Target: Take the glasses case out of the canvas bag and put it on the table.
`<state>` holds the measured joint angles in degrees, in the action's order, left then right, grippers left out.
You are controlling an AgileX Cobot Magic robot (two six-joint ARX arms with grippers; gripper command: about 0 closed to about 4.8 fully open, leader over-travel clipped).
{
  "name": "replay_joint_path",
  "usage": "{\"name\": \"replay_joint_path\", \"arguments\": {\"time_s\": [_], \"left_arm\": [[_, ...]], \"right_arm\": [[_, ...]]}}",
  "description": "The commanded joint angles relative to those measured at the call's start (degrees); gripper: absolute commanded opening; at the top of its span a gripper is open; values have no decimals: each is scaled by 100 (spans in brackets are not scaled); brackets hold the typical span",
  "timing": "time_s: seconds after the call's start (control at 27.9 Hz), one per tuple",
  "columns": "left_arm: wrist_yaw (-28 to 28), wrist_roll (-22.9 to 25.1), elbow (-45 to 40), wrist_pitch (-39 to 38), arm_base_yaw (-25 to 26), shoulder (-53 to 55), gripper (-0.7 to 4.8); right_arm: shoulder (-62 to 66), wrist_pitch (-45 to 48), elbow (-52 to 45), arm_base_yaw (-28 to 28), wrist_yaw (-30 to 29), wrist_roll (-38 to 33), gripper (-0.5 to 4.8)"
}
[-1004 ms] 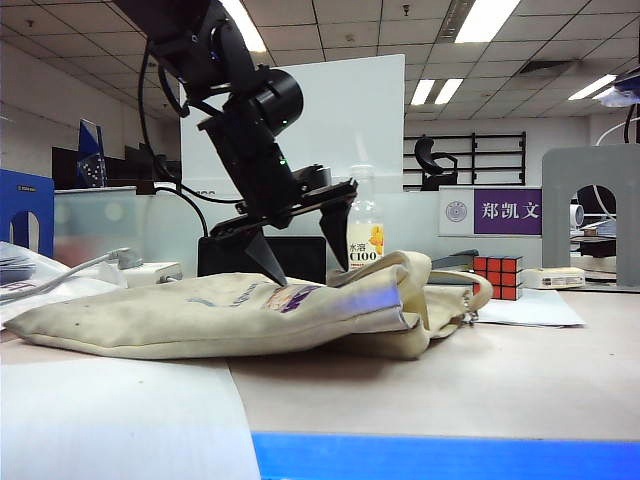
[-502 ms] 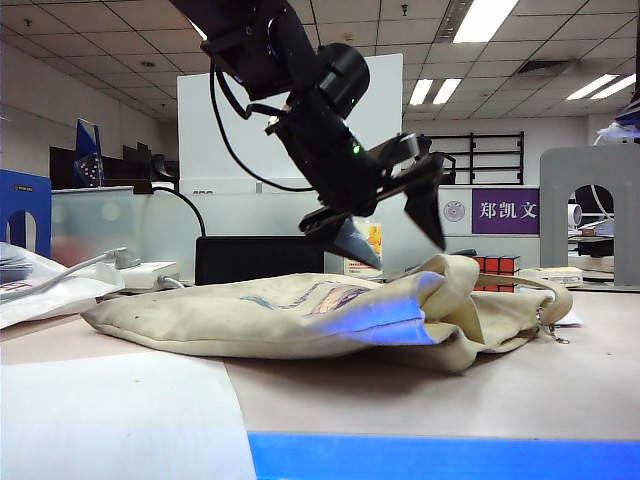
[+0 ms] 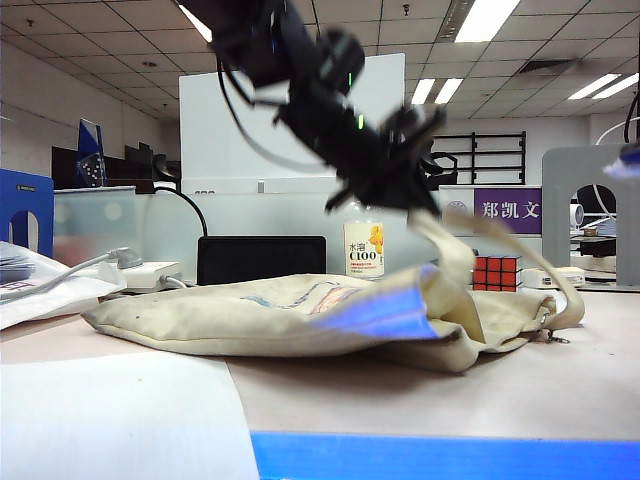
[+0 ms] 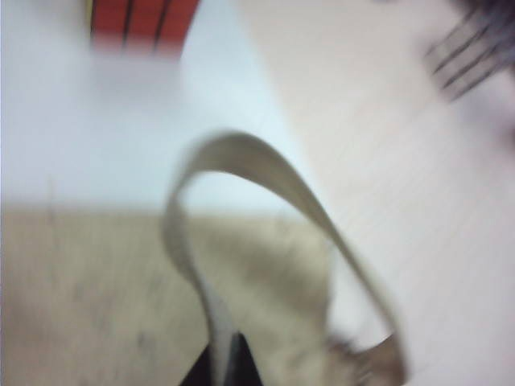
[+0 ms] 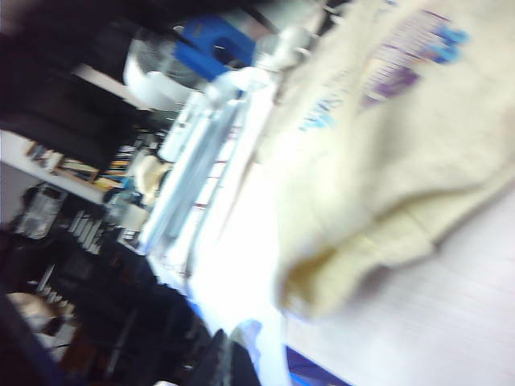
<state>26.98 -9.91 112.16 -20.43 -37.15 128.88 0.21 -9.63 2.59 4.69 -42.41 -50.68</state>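
Tabletop [image 3: 500,400] in front carries the canvas bag [image 3: 250,315], lying flat. Above the bag's right end, the left gripper [image 3: 425,205], wide open a second ago, is now clamped on a loop handle [image 4: 265,173] and lifts it. That should open the mouth. Glasses case unseen, presumably inside. Right gripper [image 5: 221,362] outside the exterior view: closed, empty.

Left arm: enters the exterior view from the upper left and slopes down toward the centre. The left gripper [image 3: 420,195] is blurred; its jaws are closed, pinching a strap at the fingertips [image 4: 227,363]. Right gripper [image 5: 221,362]: jaws closed, visible only in its own wrist view.
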Motion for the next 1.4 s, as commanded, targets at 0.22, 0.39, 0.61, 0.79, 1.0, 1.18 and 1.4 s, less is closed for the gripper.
{"name": "replay_joint_path", "arguments": {"time_s": [0.22, 0.39, 0.61, 0.79, 1.0, 1.18, 1.4], "left_arm": [[776, -546, 1788, -1624, 79, -79, -5], [1530, -603, 2201, -2041, 131, -219, -5], [1628, -1016, 2420, -2011, 52, -717, -5], [1679, -1438, 2446, -1895, -70, -1045, -5], [1993, -1388, 2446, -2376, -232, -1224, -5], [2070, -1008, 2446, -3294, -240, -1303, -5], [2083, -870, 2455, -3195, -588, -1482, -5]], "right_arm": [[435, -197, 46, 24, 857, 1244, -5], [1384, 527, 55, 50, 885, 1519, -5], [3265, 2065, 520, 433, 758, 1808, -5], [5366, 2203, 1502, 1556, 907, 2835, -5], [7110, 2122, 2677, 2026, 868, 3134, -5], [7224, 1541, 3062, 1462, 992, 3952, -5], [7309, 1353, 3056, 911, 1123, 4544, -5]]}}
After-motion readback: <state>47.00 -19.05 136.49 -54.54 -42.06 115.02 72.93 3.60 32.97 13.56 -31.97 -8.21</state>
